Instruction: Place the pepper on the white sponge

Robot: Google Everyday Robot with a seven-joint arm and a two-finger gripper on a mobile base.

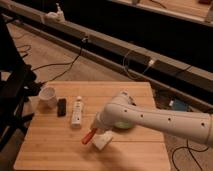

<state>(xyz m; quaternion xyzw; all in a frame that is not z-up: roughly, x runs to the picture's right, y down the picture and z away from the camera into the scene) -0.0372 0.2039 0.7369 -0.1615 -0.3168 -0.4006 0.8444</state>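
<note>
The orange-red pepper hangs tilted from my gripper, with its free end pointing down and to the left. The gripper is at the end of my white arm and is shut on the pepper's upper end. The white sponge lies flat on the wooden table, just right of and below the pepper. The pepper's upper end is over the sponge's left edge. My arm reaches in from the right and hides most of the gripper.
A green bowl sits behind the sponge, mostly covered by my arm. A long white tube, a small black block and a white cup stand at the table's left back. A dark chair is at the left.
</note>
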